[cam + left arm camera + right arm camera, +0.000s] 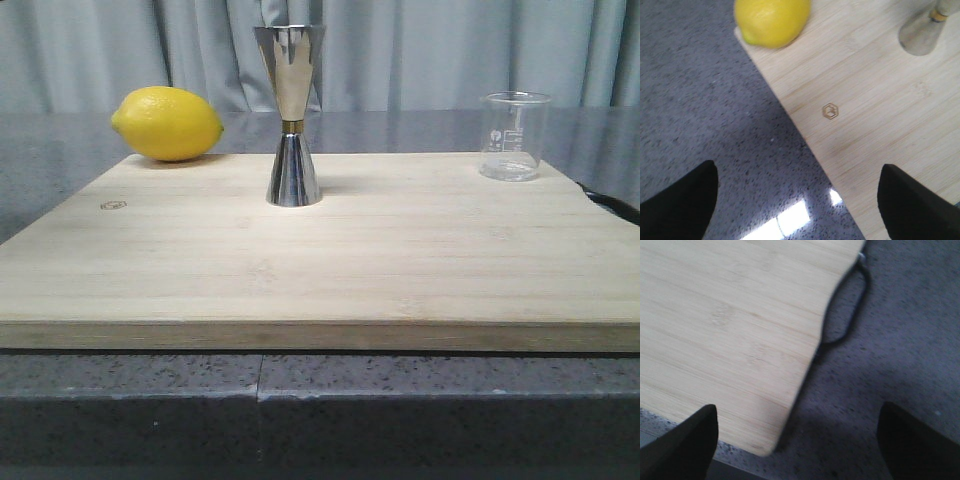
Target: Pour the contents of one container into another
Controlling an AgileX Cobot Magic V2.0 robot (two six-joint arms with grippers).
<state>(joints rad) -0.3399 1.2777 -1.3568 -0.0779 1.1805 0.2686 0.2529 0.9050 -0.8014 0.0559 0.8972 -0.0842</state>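
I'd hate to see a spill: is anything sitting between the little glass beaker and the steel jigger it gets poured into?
Nothing visible. The beaker and jigger stand apart on bare cutting board; the lemon lies beyond the jigger, on its far side.

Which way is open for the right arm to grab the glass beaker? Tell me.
Probably yes, from the near side: the beaker stands alone at the board's far right, with bare wood around it. The right fingers are spread wide and empty.

The jigger (922, 30) is cut off by the left wrist view's edge above its gold band, and the lemon (772, 20) is cropped too. Only the fingertips (680, 205) are shown there. The black handle (850, 305) is blurred.
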